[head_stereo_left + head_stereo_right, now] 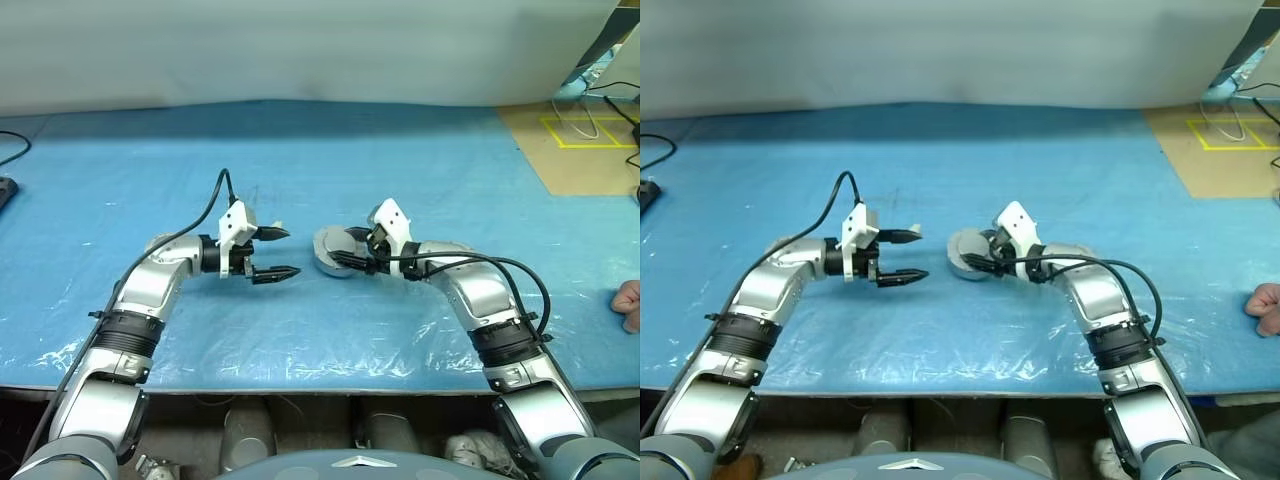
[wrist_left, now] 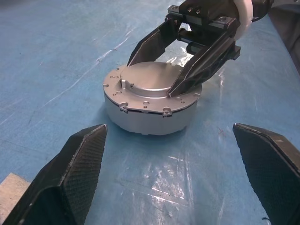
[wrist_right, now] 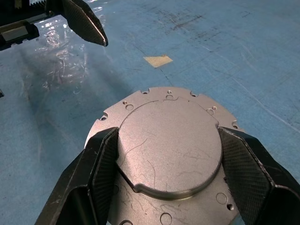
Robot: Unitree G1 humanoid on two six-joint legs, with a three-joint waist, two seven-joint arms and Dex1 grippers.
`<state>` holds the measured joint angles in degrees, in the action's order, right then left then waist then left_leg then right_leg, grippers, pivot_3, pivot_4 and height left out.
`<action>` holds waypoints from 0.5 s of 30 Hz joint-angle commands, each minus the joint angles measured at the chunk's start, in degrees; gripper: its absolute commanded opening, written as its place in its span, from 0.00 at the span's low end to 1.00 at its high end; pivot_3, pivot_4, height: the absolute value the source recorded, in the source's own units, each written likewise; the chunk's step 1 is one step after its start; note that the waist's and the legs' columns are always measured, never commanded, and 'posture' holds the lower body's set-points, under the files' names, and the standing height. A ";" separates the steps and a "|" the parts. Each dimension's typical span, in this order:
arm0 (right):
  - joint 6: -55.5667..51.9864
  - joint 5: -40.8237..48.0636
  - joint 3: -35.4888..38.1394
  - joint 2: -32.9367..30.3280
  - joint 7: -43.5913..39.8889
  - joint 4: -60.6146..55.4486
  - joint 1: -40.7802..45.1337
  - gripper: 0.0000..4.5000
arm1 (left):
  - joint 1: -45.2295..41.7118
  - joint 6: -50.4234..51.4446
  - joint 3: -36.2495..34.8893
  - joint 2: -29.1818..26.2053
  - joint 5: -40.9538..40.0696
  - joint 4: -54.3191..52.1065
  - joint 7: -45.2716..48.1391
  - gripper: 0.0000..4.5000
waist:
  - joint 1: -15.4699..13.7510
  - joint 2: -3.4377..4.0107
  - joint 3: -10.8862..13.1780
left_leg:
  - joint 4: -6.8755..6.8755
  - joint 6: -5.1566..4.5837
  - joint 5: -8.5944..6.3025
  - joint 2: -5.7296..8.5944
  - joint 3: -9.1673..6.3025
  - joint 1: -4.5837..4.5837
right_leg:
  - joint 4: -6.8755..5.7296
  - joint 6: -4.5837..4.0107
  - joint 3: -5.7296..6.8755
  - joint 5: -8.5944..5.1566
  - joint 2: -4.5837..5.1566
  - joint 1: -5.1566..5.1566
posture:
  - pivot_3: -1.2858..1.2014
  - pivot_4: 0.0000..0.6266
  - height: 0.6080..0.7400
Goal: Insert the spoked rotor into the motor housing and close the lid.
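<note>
The motor housing (image 2: 145, 119), a short round silver can, stands on the blue table between my two grippers. The lid (image 3: 168, 145) sits on top of it, its plain silver face with a raised round centre facing up. My right gripper (image 1: 345, 247) reaches over the can, its two fingers pressed against opposite sides of the lid's raised centre. My left gripper (image 1: 290, 252) hangs open just left of the can, pointing at it and apart from it, with nothing between its fingers. The spoked rotor is hidden.
A person's hand (image 1: 628, 305) rests at the table's right edge. A small tan scrap of tape (image 3: 158, 60) lies on the blue sheet (image 1: 300, 150) beyond the can. Brown board with yellow tape (image 1: 585, 135) and cables sits at the back right.
</note>
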<state>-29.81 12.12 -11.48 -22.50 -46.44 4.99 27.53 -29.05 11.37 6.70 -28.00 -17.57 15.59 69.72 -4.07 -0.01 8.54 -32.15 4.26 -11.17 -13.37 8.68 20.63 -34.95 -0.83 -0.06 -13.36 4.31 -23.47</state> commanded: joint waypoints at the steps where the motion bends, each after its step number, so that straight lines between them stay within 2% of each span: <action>1: -1.45 -1.29 -2.99 0.14 -1.04 2.66 -2.60 0.66 | -1.42 -1.16 -0.46 0.16 0.06 0.03 0.04 1.00 | 0.07 0.00 0.00 | 0.00 0.00 0.00 -0.01 0.00 -0.02 | 0.00 0.00 0.00 0.00 0.00 0.02 | 0.52 0.24 1.00; 4: 0.35 -3.20 -4.69 -0.31 -1.77 4.44 -2.72 0.66 | -1.62 -1.17 -0.45 0.30 0.06 0.23 0.04 1.00 | 0.10 -0.01 -0.01 | 0.03 0.00 0.00 -0.02 0.00 -0.17 | 0.02 -0.01 0.00 0.00 -0.01 0.15 | 0.52 0.24 1.00; 15: -4.06 1.07 -0.98 1.33 -4.64 7.01 0.90 0.66 | -1.29 -0.72 -0.41 0.29 0.05 -0.43 0.05 1.00 | 0.19 -0.01 -0.01 | 0.08 0.00 -0.01 -0.05 0.05 -0.43 | 0.06 -0.04 -0.01 -0.02 -0.02 0.32 | 0.52 0.24 1.00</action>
<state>-30.69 12.78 -10.47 -21.33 -49.67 9.49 29.99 -29.45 11.18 6.69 -27.34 -17.50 16.37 69.68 -3.88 -0.02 8.53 -32.05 4.26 -11.18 -13.42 8.73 20.20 -34.87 -0.87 -0.07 -13.38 4.29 -23.15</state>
